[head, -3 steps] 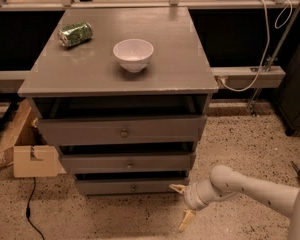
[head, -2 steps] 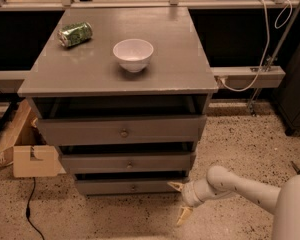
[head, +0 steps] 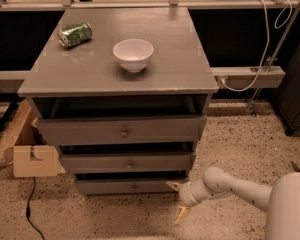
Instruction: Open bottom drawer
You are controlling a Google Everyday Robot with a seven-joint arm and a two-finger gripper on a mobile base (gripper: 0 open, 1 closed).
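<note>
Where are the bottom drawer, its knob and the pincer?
bottom drawer (head: 102,186), camera view, left part of its front panel.
knob (head: 133,187), camera view, its centre.
pincer (head: 172,203), camera view, midway between its spread fingertips, beside the drawer's right end.

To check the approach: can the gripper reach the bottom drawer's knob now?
Probably yes: the gripper hangs open at the right end of the bottom drawer, level with it, and nothing visible blocks the knob.

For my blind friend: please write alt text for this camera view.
A robot's open hand hovers low at the right end of the bottom drawer of a grey cabinet. A white bowl and green can sit on top.
</note>
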